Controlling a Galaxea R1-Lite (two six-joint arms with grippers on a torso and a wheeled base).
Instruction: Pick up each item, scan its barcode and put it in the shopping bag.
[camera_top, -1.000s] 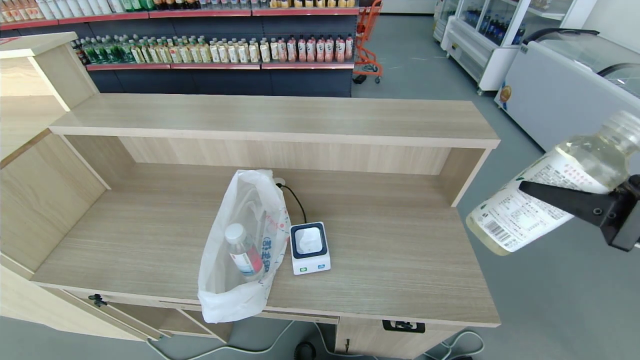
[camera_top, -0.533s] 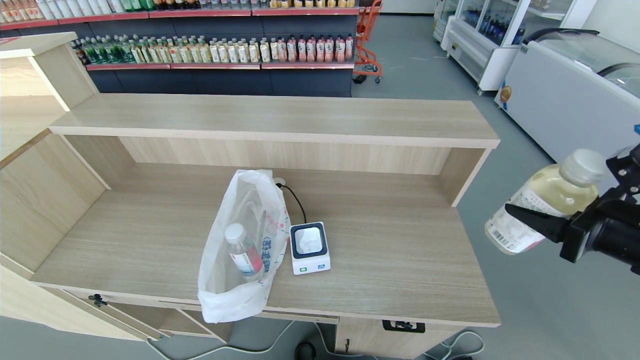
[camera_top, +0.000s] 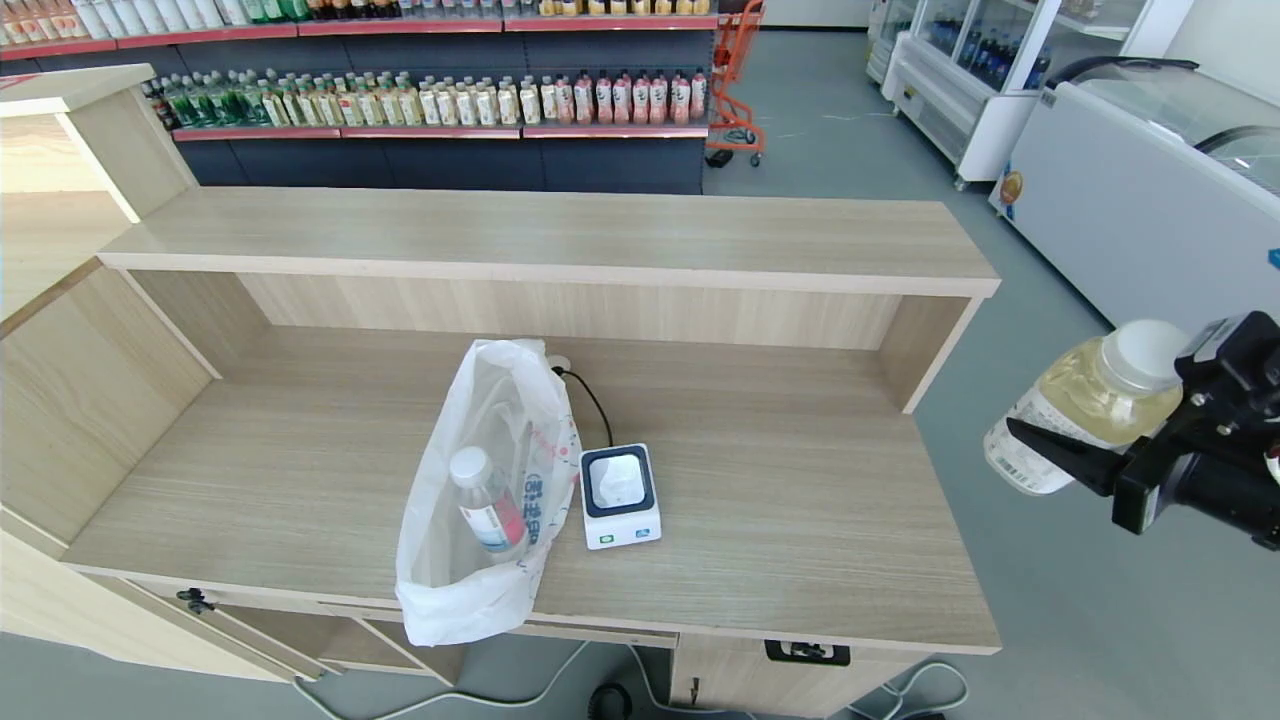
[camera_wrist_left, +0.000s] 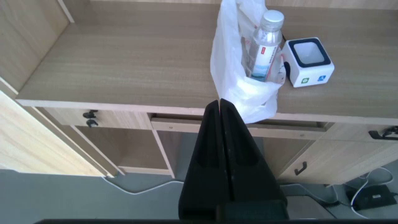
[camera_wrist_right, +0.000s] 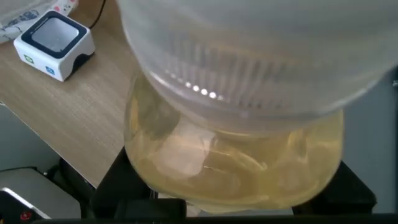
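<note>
The counter (camera_top: 800, 500) bears the scanner (camera_top: 620, 495). The bag (camera_top: 470, 590) stands touching the scanner's left side, with a clear bottle (camera_top: 485, 505) upright inside. Well right of the scanner, past the counter's end, is a yellow bottle (camera_top: 1090, 400) — tilted, clamped in the right gripper (camera_top: 1040, 440). The left gripper (camera_wrist_left: 221, 143) is pinched together on nothing, out in front of the scanner.

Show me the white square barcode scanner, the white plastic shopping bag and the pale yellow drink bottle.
white square barcode scanner (camera_top: 617, 481), head view, glass top.
white plastic shopping bag (camera_top: 452, 600), head view, lower front.
pale yellow drink bottle (camera_top: 1098, 394), head view, shoulder.
</note>
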